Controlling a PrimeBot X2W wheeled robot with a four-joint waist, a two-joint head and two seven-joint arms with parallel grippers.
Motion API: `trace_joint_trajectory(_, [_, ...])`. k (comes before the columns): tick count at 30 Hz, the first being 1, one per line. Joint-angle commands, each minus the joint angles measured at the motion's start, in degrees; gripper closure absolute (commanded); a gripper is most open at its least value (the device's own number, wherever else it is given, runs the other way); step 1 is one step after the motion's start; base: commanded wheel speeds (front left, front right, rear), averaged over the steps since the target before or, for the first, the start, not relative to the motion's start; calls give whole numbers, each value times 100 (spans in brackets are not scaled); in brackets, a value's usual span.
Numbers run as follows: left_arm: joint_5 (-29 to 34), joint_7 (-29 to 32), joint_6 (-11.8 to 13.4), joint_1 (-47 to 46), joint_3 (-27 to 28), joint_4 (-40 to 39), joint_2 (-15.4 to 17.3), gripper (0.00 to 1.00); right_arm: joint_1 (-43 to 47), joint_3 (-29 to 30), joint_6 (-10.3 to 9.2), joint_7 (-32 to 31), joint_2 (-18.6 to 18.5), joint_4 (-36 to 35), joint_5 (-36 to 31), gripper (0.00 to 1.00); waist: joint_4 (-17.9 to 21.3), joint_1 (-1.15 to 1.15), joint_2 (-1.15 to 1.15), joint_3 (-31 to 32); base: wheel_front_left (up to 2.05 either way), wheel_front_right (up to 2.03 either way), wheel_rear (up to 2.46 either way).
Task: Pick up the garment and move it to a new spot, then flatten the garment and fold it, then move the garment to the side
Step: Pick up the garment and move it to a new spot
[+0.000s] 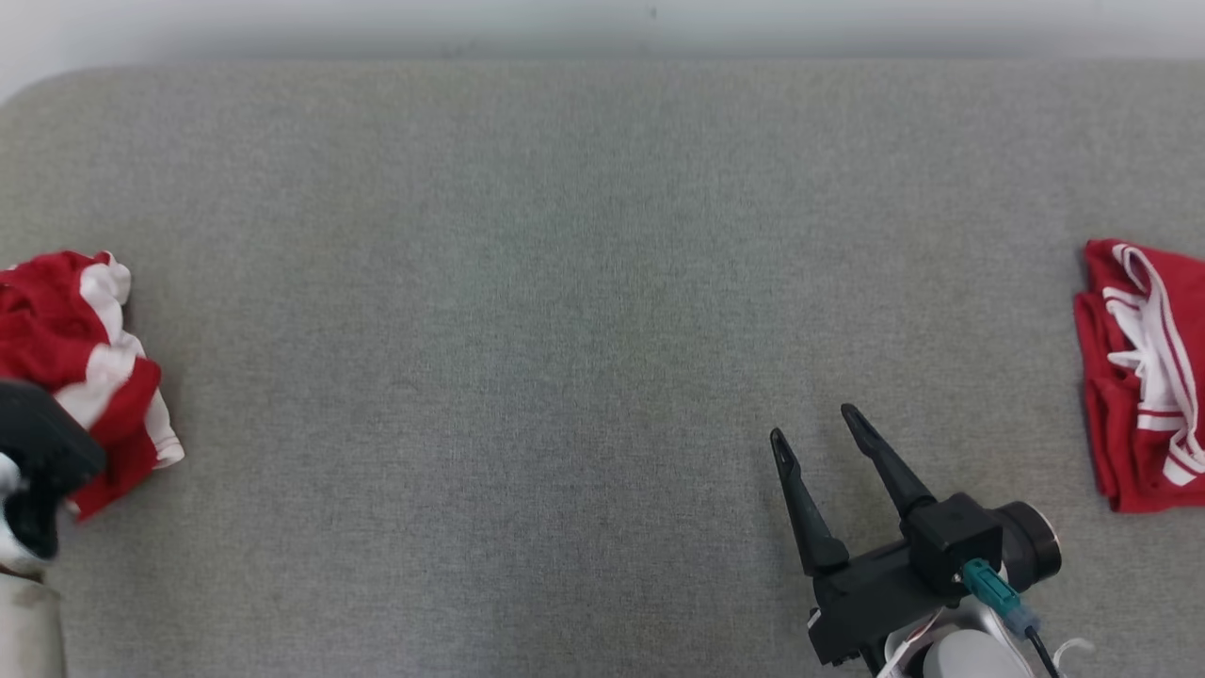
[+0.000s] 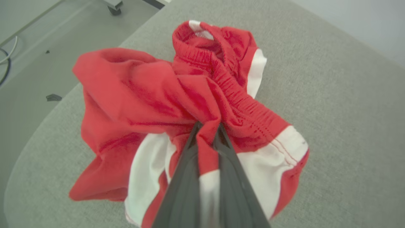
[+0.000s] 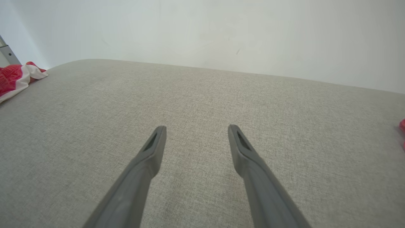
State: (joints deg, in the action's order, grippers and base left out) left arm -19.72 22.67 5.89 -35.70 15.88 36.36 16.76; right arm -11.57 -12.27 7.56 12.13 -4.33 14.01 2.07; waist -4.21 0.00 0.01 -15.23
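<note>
A crumpled red and white garment (image 1: 85, 367) lies at the far left edge of the grey padded table (image 1: 565, 282). In the left wrist view my left gripper (image 2: 207, 126) is shut on a red fold of that garment (image 2: 152, 104), near its elastic waistband. Its dark body shows at the head view's lower left, over the cloth. My right gripper (image 1: 814, 424) stands open above the bare table at the lower right, nothing between its fingers (image 3: 155, 142). The right wrist view catches the garment (image 3: 15, 79) far off at its left edge.
A second red and white garment (image 1: 1144, 377) lies folded at the table's far right edge. The table's rounded left corner drops to a grey floor (image 2: 38, 57) with a cable and a caster. A pale wall (image 3: 221, 31) runs behind the table.
</note>
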Motion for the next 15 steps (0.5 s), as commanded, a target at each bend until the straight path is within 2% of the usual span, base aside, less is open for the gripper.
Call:
trace_joint_trajectory(1, [27,-45,-55,11,-17,-129,60,100,67,12,-16,33,27,42,28,0,-36,0,-1,282,0,0,0])
trace_joint_trajectory(9, [29,205,-475,-72,-306,-1270,253,100,319,-37,-16,197,125,401,223,0,151,0,-1,1197,0,0,0])
trace_joint_trajectory(15, [-16,473,-700,-233,-635,-2166,142,100,485,-13,-16,260,145,509,313,0,463,0,-1,1683,0,0,0])
